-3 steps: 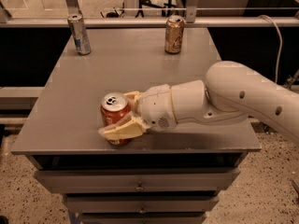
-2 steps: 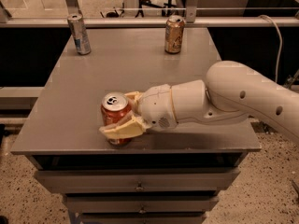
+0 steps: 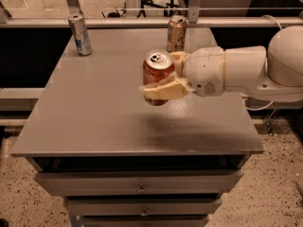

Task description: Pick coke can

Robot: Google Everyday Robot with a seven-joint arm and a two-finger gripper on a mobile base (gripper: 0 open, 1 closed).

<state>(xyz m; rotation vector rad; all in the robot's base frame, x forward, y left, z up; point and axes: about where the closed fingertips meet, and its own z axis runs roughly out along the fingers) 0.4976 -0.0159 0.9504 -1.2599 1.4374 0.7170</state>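
Observation:
The coke can [image 3: 157, 74] is red-orange with a silver top and pull tab. My gripper [image 3: 163, 83] is shut on it, with tan fingers [image 3: 164, 91] on its sides. The can hangs upright in the air above the grey table top [image 3: 94, 108], over its middle right. A soft shadow lies on the table below it. The white arm reaches in from the right edge of the view.
A gold-tan can [image 3: 176, 33] stands at the table's back edge, just behind the held can. A slimmer silver-and-blue can [image 3: 80, 34] stands at the back left. Drawers [image 3: 142, 189] sit under the table top. A rail runs behind the table.
The gripper has lifted the coke can off the table's front part and carries it higher and further back. The view has not shifted.

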